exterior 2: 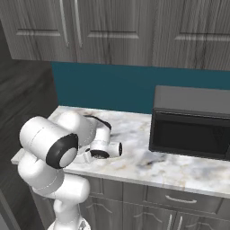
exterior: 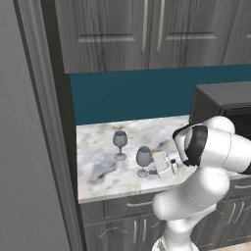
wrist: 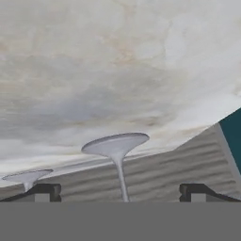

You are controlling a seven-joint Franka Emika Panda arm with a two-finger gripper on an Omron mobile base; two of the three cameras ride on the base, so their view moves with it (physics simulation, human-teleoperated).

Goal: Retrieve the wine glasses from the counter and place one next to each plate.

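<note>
A: From the left base view we see two wine glasses, the near glass and the far glass, upright on the marble tabletop, close together. Our claw sits just beside the near one, level with its stem, presumably so we can take it low.

B: From the right base view our own arm hides the glasses; the microwave stands well apart, so we judge it no obstacle.

A: In the hand view the near glass's stem runs between our two fingertips, which stand wide apart, gripping nothing. The picture is rolled over, since we reach sideways.

B: No plates here; they must wait elsewhere.
</note>
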